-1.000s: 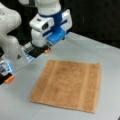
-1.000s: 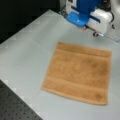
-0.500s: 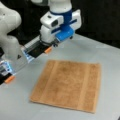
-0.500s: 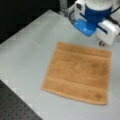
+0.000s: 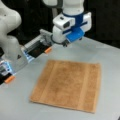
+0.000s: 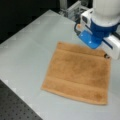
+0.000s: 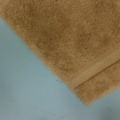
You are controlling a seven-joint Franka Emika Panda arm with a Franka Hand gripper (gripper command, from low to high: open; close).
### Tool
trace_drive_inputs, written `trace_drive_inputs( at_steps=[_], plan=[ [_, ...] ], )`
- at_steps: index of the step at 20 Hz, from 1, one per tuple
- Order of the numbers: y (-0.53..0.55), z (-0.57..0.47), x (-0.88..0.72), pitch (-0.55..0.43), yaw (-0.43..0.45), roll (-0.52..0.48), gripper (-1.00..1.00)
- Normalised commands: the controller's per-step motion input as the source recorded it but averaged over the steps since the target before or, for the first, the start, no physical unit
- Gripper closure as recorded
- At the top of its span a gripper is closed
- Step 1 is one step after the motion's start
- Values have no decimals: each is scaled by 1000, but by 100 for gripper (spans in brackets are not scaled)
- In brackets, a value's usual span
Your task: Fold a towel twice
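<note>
On table [image 5: 110, 57], towel [image 5: 68, 85] flat, unfolded, gripper [image 6: 93, 41] above far edge (fingers hidden).

Item I have on screen: the towel [image 5: 68, 85], one piece, orange-brown terry cloth, roughly square. It lies flat and fully spread on the grey table [image 5: 110, 62], unfolded, in both front views [image 6: 80, 75]. I count two paler tan stripes, each running close to an opposite edge. In the wrist view I see one corner [image 7: 75, 50] with a stripe crossing near its tip.
</note>
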Motion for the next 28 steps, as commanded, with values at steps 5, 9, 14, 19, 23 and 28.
trace_drive_inputs(
  at_steps=[5,9,14,19,23,28],
  plan=[
    [425,-37,479,117,-266,-55,-100],
    [286,-26,385,101,-198,-85,-100],
    [261,-54,406,151,-144,-189,-100],
    [305,-56,444,151,-40,-250,-100],
    [367,-138,465,107,-3,-335,-100],
    [431,-148,475,113,23,-316,-100]
  ],
)
